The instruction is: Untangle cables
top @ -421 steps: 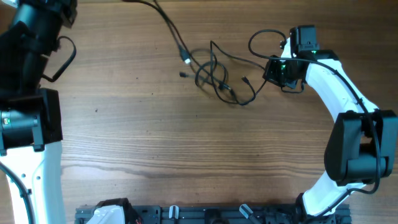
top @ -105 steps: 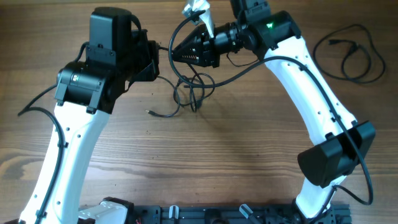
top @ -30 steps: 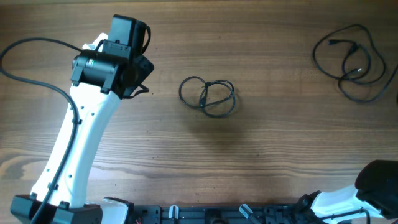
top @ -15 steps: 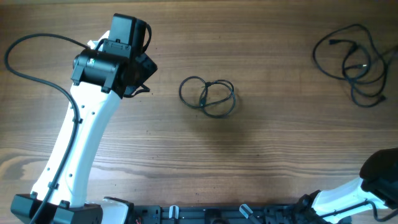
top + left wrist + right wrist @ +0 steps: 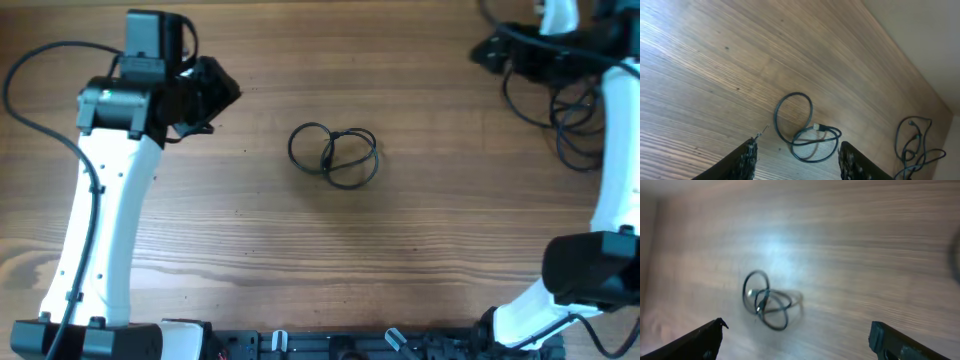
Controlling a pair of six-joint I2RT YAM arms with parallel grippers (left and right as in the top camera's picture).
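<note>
A thin black cable point(image 5: 333, 156) lies coiled in overlapping loops at the table's middle; it also shows in the left wrist view point(image 5: 801, 131) and, blurred, in the right wrist view point(image 5: 766, 302). A second loose tangle of cables point(image 5: 568, 118) lies at the far right, partly under my right arm, and appears at the left wrist view's right edge point(image 5: 913, 146). My left gripper point(image 5: 226, 95) hovers to the left of the coil, open and empty point(image 5: 797, 160). At the top right, my right gripper point(image 5: 484, 50) points left, jaws wide apart with nothing between them point(image 5: 797, 339).
The left arm's own thick black wire point(image 5: 28, 72) arcs over the table's left side. A black rail point(image 5: 350, 346) runs along the front edge. The wooden table's far edge point(image 5: 910, 60) meets a pale wall.
My right arm has swung back into view at the top right, above the right-hand tangle. The left arm has shifted left and back. The middle coil has not moved.
</note>
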